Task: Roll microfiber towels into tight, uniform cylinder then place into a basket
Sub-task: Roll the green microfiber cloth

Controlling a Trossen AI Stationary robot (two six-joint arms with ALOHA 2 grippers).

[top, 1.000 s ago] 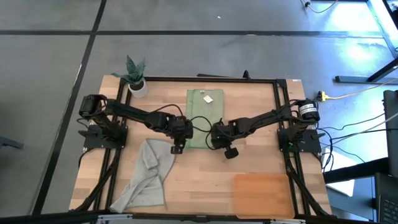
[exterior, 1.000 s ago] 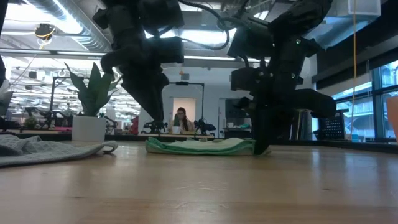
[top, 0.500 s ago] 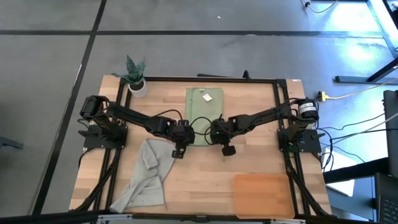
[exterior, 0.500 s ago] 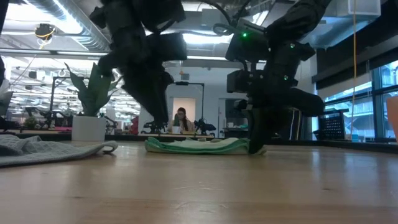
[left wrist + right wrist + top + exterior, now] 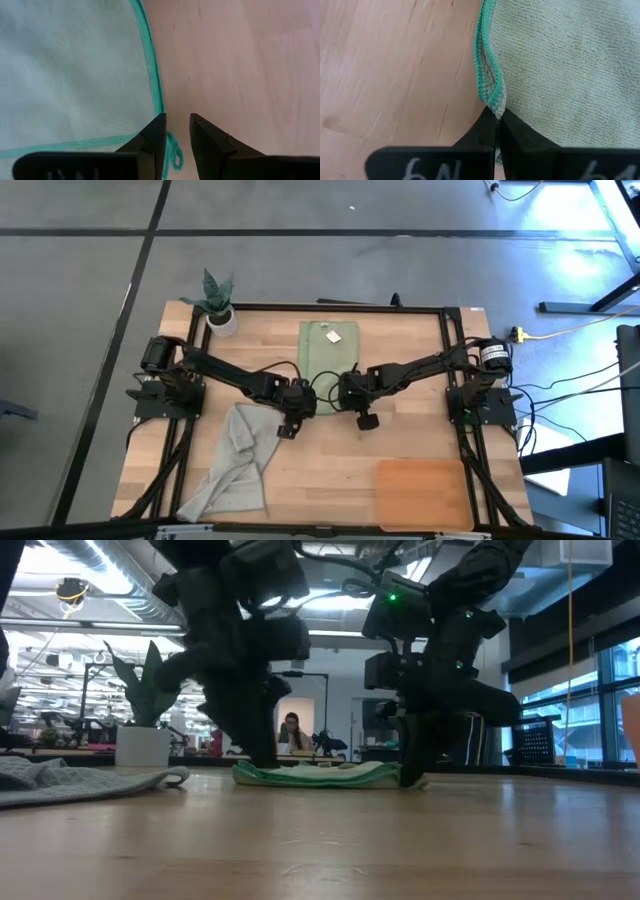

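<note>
Two jaws work the near corners of the green towel (image 5: 328, 360), which lies flat mid-desk so I can start a roll from that edge. My right jaws (image 5: 497, 120) are pressed together, pinching its hem. My left jaws (image 5: 176, 131) stand slightly spread over the other corner, gripping nothing. Grey towel (image 5: 236, 460) and basket (image 5: 422, 492) wait nearer the front.

This was a robotics lab in an open industrial hall. The pale wood table (image 5: 320, 460) sat in a black frame on grey concrete floor, with cables (image 5: 570, 330) trailing off its right edge. Past its far edge hung exposed ceiling ducts (image 5: 100, 590) and strip lights, above other equipment benches and a seated person (image 5: 291, 732).
</note>
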